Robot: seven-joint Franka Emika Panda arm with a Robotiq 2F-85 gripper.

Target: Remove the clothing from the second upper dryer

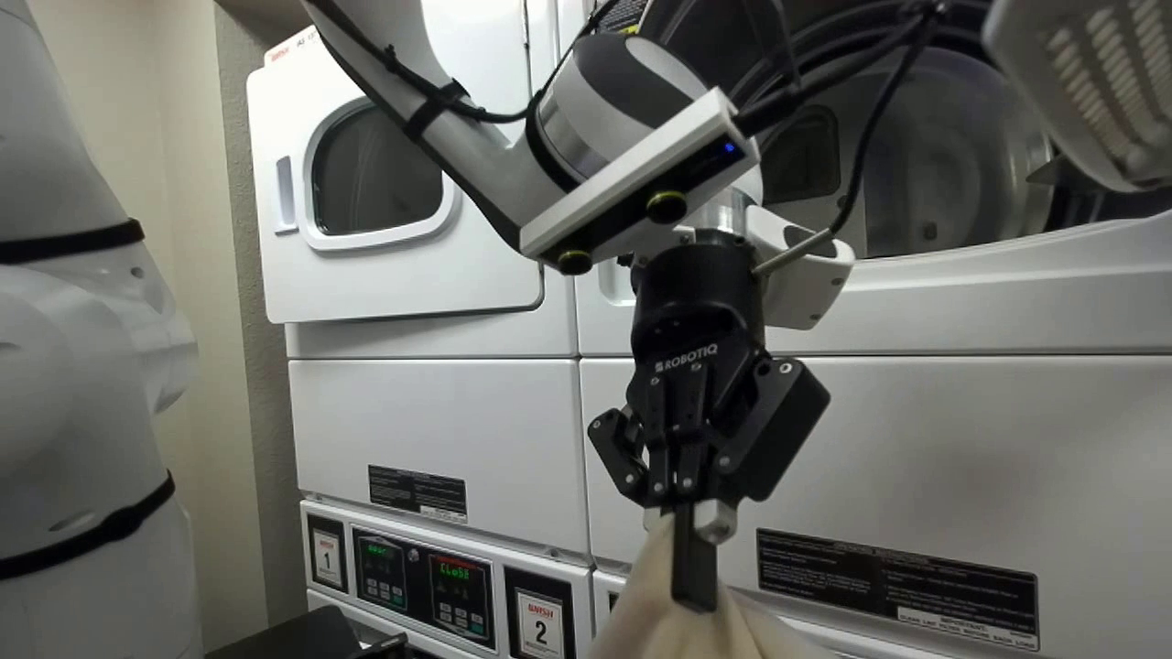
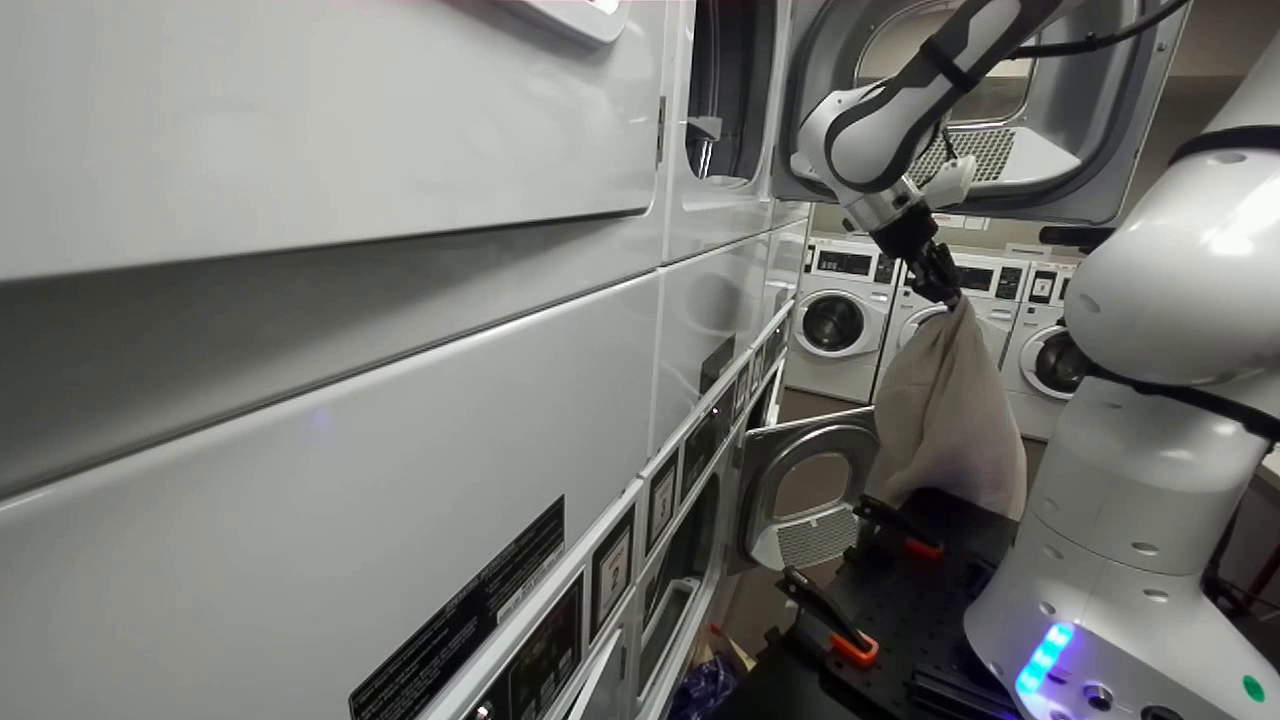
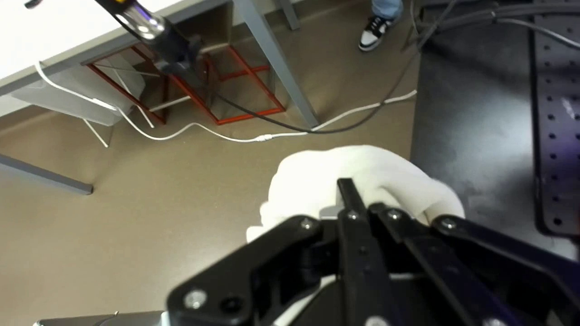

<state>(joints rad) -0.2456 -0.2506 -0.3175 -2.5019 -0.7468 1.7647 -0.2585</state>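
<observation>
Gripper (image 3: 345,201) of mine, foremost in the wrist view, clamped on the gathered top of a cream cloth (image 2: 945,410), which I hold hanging beneath it, outside the open upper dryer (image 1: 961,286).

We are looking past our black gripper (image 3: 348,192), which is pinching a bunched white cloth (image 3: 371,165) over a brown floor (image 3: 158,235). At upper left, a white-topped table (image 3: 54,31) is standing near a red metal frame (image 3: 249,116). A white cable (image 3: 265,137) and a black cable (image 3: 326,131) are crossing the floor. Near the top, we are seeing a black-and-white sneaker (image 3: 374,31) below blue jeans (image 3: 386,7); at right, a perforated plate (image 3: 562,145) is showing beside a smooth black surface (image 3: 466,113).
</observation>
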